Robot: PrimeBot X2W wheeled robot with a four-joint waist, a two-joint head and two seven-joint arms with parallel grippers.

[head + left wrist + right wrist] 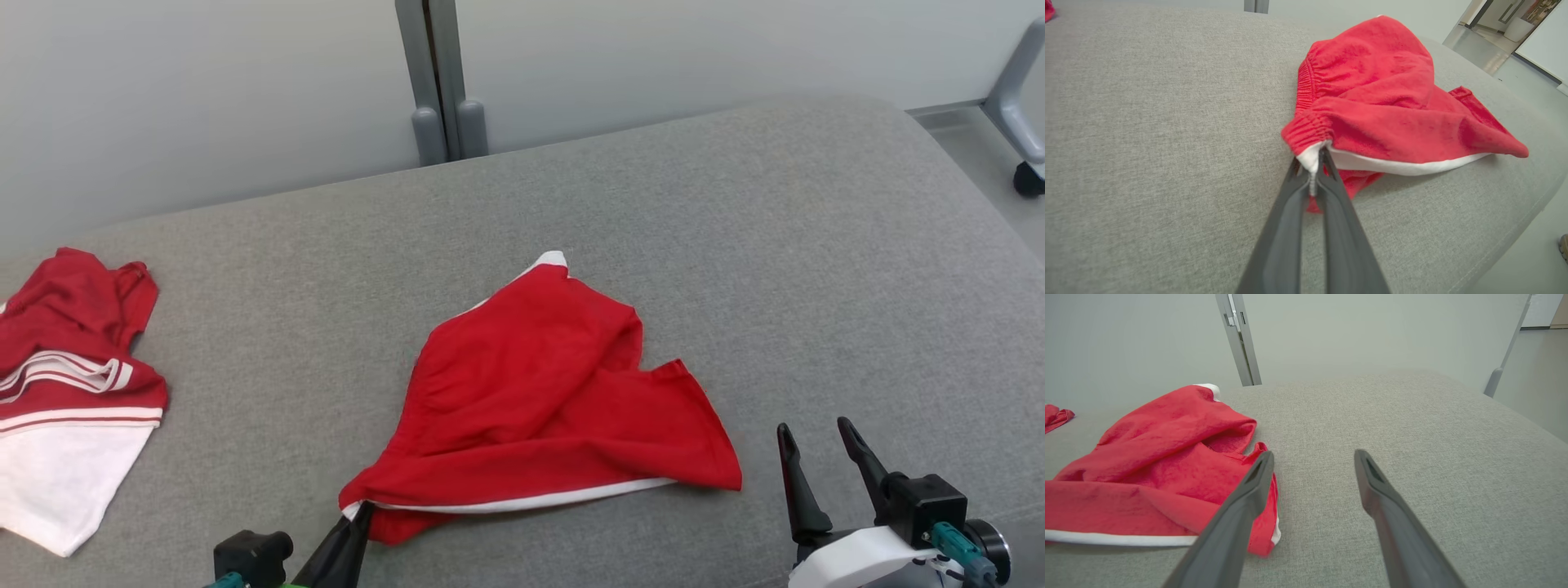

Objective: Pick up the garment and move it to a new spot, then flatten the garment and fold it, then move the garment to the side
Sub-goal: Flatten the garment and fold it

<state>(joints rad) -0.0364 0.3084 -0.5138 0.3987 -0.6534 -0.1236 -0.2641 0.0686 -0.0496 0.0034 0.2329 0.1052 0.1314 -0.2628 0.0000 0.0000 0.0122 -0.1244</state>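
Fingers (339, 551) of the left gripper (359, 510) are clenched on the near-left corner of the garment (539, 392), at the lower edge of the head view. That red garment lies crumpled near the middle of the grey fabric surface (735, 245). Its long axis runs left to right along the white-trimmed near edge, and a white-tipped corner points to the far side. The right gripper (814, 426) stands released just beside the garment's right corner, apart from it. A second garment (73, 384), red and white, lies well apart at the far left.

Left wrist view: the left gripper (1314, 163) pinches the white trim beside the gathered red band of the garment (1380, 94), which rests on the surface (1147, 122).

Right wrist view: the right gripper (1313, 455) is spread wide and holds nothing, with the garment (1167, 457) to its left.
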